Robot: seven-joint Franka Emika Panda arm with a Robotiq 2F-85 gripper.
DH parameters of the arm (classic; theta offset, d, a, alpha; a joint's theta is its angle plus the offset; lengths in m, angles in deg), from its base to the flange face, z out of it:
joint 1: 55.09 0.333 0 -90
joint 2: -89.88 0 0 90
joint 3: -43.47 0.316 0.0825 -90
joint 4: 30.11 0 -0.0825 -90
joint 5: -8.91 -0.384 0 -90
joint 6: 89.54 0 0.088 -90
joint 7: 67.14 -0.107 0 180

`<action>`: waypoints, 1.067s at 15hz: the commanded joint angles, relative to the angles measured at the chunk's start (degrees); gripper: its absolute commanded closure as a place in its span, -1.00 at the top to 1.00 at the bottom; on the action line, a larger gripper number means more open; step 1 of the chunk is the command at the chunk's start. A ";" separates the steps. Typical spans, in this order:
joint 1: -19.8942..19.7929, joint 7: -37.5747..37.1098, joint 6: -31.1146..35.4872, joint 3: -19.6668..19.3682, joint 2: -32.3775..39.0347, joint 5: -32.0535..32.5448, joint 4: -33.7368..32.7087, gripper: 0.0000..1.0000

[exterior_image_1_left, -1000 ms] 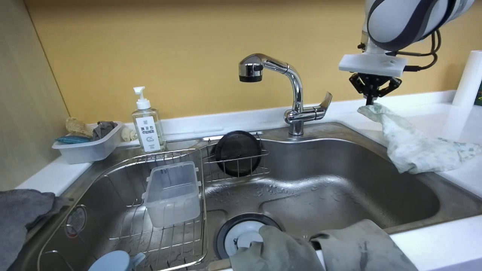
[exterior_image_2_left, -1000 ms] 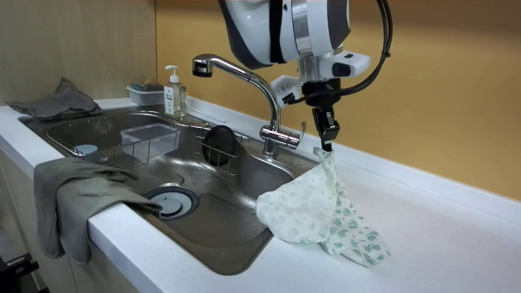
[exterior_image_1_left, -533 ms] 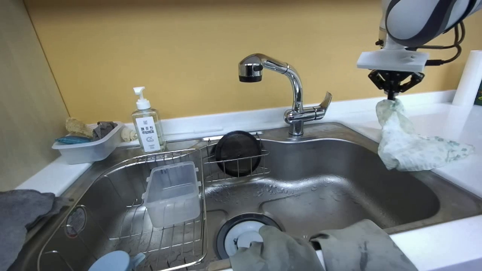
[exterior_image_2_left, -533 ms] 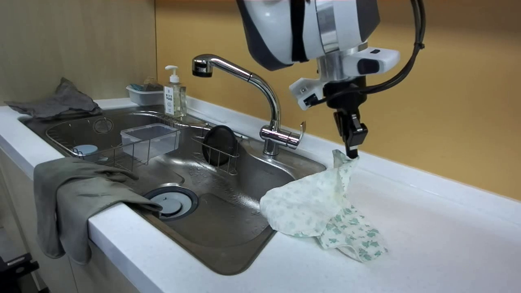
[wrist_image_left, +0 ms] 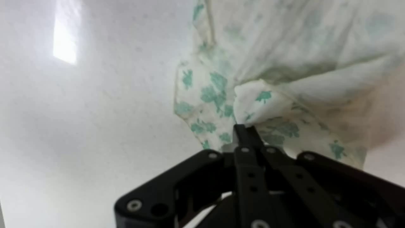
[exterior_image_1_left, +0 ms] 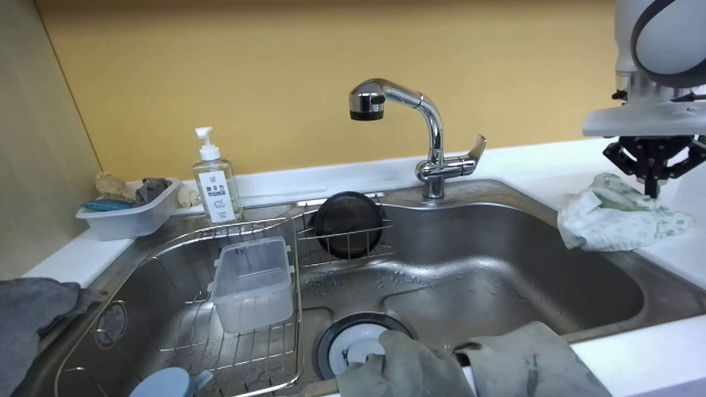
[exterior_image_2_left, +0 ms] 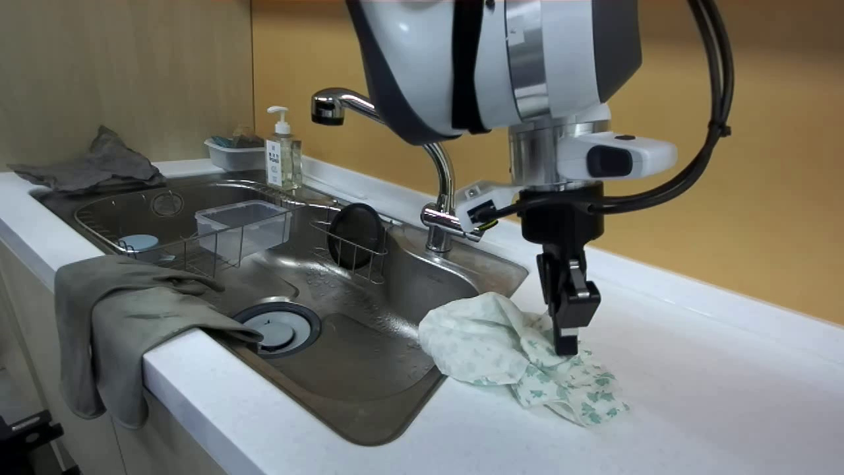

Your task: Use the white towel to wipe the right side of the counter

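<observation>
Pincer (wrist_image_left: 246, 127) has come down, pinching the white towel (exterior_image_2_left: 476, 342) bunched beneath it.

wht/dk-gry arm (exterior_image_2_left: 422, 72) | blk cables (exterior_image_2_left: 723, 86) | blk end effector (wrist_image_left: 246, 129) | slvr screws (wrist_image_left: 134, 205)

The white counter (exterior_image_2_left: 699, 402) carries a rumpled towel (exterior_image_2_left: 475, 346).
</observation>
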 commanded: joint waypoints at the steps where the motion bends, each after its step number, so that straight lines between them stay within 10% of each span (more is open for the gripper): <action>1: -1.29 1.89 -1.09 2.51 -3.20 -4.10 6.07 -1.00; 16: -1.82 0.49 9.41 4.28 1.91 -12.79 5.47 -1.00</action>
